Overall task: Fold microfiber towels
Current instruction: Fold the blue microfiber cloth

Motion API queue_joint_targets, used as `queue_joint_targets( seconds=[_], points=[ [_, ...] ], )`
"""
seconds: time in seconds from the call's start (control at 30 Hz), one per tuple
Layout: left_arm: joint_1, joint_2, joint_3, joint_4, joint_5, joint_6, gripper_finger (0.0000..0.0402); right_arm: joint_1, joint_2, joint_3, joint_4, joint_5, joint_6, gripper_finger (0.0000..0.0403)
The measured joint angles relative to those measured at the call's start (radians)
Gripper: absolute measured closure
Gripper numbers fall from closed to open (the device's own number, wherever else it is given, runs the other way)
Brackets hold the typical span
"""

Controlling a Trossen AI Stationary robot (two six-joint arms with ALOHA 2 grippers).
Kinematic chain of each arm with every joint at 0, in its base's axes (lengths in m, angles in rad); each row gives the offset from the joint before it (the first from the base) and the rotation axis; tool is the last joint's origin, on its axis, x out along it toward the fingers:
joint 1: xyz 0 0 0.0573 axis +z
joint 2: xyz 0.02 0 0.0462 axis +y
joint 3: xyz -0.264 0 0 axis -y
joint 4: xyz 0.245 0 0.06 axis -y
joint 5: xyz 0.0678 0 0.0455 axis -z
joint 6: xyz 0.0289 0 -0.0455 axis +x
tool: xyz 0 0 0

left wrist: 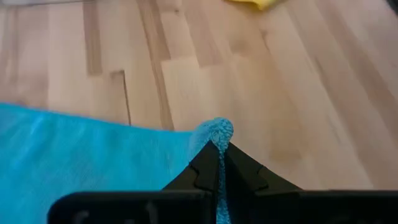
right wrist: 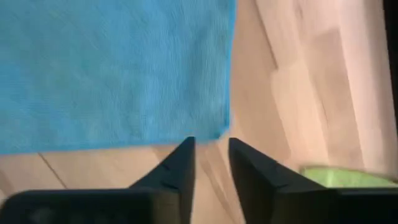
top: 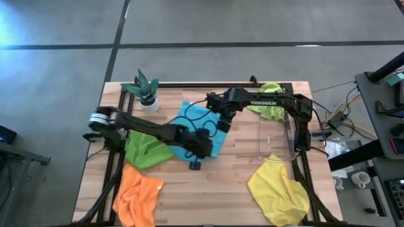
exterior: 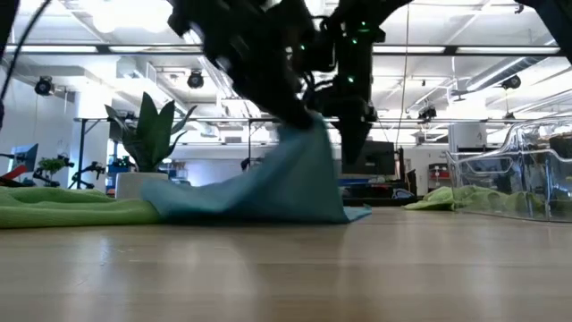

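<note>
Left claw (left wrist: pixel 219 163) pinches blue towel (left wrist: pixel 93 155) corner; right claw (right wrist: pixel 211 163) slightly open, empty.

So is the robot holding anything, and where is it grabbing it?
The left tool is shut on a corner of the blue towel. The right tool is open above the towel's edge, holding nothing.

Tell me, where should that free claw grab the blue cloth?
Probably at the blue cloth's nearest corner, just ahead of the right claw, coming straight down from above. That corner lies flat on bare wood, while the left claw already pinches another corner.
</note>
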Motion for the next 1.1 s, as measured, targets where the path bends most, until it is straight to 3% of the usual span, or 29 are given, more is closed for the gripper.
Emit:
queue_joint_targets(
  seconds=[0.13,0.27,0.43,0.57,0.67,0.87,1.1],
  points=[
    [0.001,0.09,0.042,0.054,0.009,0.0,0.0401,0.011,-0.073,-0.018,-0.095,0.003,-0.054,0.0245],
    [0.007,0.12,0.083,0.082,0.013,-0.001,0.0401,0.088,-0.236,-0.069,-0.08,0.015,-0.097,0.0217],
    [0.017,0.107,0.089,0.046,0.012,-0.01,0.0401,0.29,-0.492,-0.279,0.165,0.018,-0.089,0.0214],
    [0.016,0.062,0.098,-0.032,0.059,-0.045,0.0401,0.441,-0.595,-0.471,0.429,0.023,0.038,0.0214],
    [0.019,0.045,0.107,-0.065,0.144,-0.166,0.0401,0.537,-0.587,-0.564,0.632,0.041,0.093,0.0213],
    [0.021,0.037,0.11,-0.099,0.212,-0.492,0.0401,0.639,-0.465,-0.611,0.846,0.235,0.049,0.0213],
    [0.021,0.042,0.093,-0.081,0.211,-0.616,0.0401,0.675,-0.32,-0.627,0.993,0.265,-0.041,0.0213]
  ],
)
